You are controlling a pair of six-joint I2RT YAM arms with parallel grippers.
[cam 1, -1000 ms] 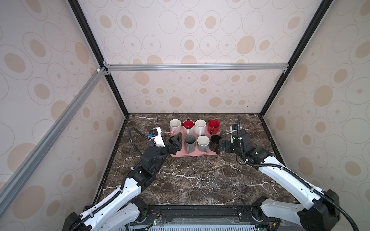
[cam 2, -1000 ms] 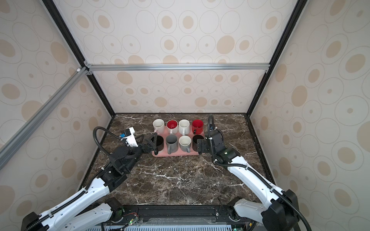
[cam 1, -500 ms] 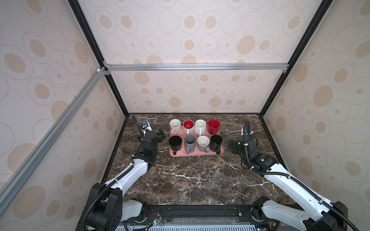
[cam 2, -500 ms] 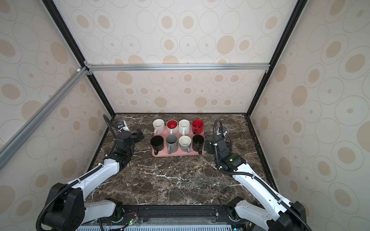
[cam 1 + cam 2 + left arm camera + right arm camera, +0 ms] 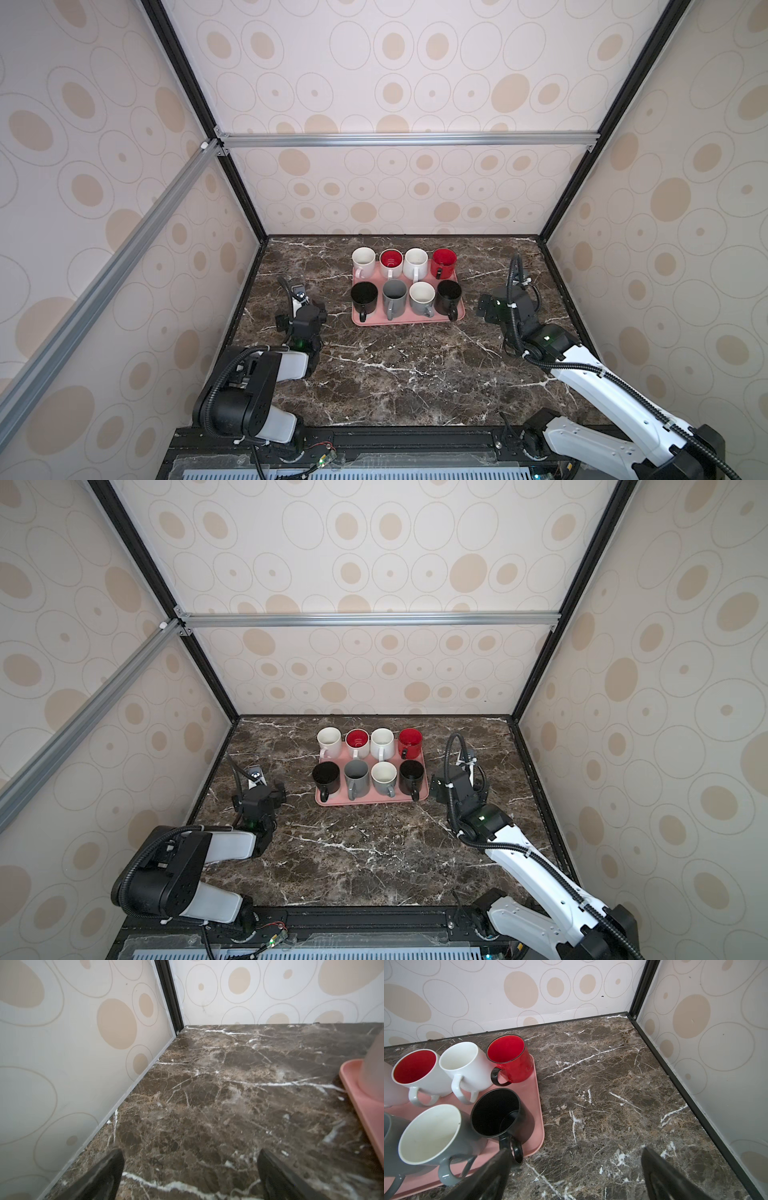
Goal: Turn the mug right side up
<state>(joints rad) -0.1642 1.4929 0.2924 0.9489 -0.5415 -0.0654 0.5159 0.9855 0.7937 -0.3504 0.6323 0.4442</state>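
Several mugs stand mouth up in two rows on a pink tray (image 5: 401,323) (image 5: 365,803); none is upside down. The front row ends with a black mug (image 5: 364,293) on the left and another black mug (image 5: 449,291) (image 5: 496,1113) on the right. My left gripper (image 5: 306,311) (image 5: 190,1176) is open over bare marble left of the tray, holding nothing. My right gripper (image 5: 489,309) (image 5: 575,1174) is open just right of the tray's front corner. One of its fingers (image 5: 492,1176) lies in front of that black mug's handle in the right wrist view.
The marble tabletop (image 5: 399,374) is closed in by patterned walls on the left, back and right. In the left wrist view the left wall (image 5: 72,1084) is close beside the gripper. The arm bases stand at the front edge.
Both grippers have drawn back from the black mugs at the ends of the front row. The left arm has folded back to the left, and the right arm has moved right.
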